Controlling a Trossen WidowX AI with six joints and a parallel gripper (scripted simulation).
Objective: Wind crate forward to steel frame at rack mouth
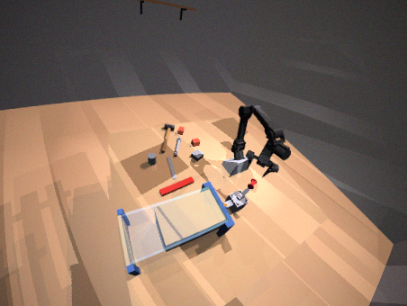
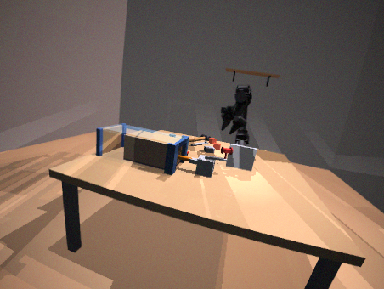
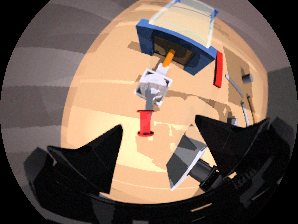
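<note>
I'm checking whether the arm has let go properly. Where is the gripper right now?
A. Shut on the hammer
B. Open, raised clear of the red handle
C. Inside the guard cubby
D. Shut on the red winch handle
B. The gripper is spread wide with nothing between its fingers, and the red handle lies on the winch below it, untouched.

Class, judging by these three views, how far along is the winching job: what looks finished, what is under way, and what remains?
Done: the crate sits flat with its front at the blue frame at the cubby mouth, and the red-knobbed handle is seated in the winch. In hand: the gripper is open, holds nothing, and is raised clear of the handle. Left: little or nothing, at most moving further away; actual contact with the frame cannot be confirmed.
</note>
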